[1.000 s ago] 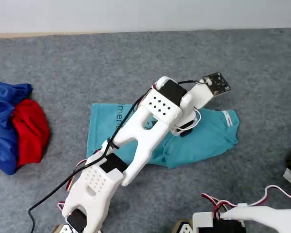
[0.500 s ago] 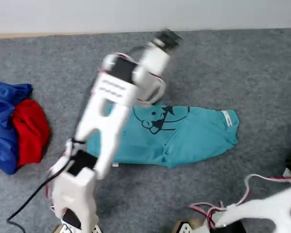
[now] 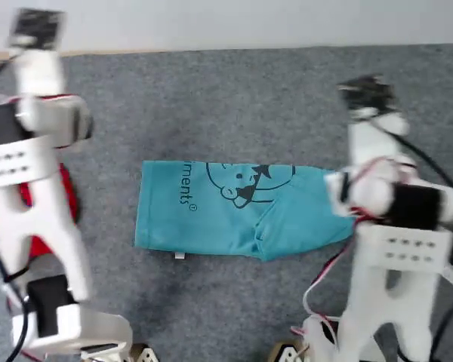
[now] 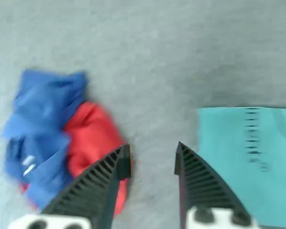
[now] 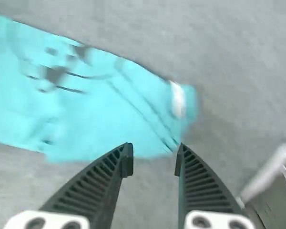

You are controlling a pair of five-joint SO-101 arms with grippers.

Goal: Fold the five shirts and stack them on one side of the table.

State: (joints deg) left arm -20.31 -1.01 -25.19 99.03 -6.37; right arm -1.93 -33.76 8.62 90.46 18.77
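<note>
partial dark lettering beside a cartoon face on the teal shirt, not legible whole

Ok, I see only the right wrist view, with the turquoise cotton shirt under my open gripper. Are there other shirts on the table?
Observer: Yes. A crumpled blue fabric shirt and a crumpled red fabric shirt lie touching, beyond the far end of the turquoise cotton shirt.
Operator: And the other arm?
Observer: The left gripper hangs open above bare grey carpet, between the red shirt and the turquoise one.
Operator: Is that far end flat?
Observer: In the high view it is a straight edge, lying flat; the shirt forms one long band.
</note>
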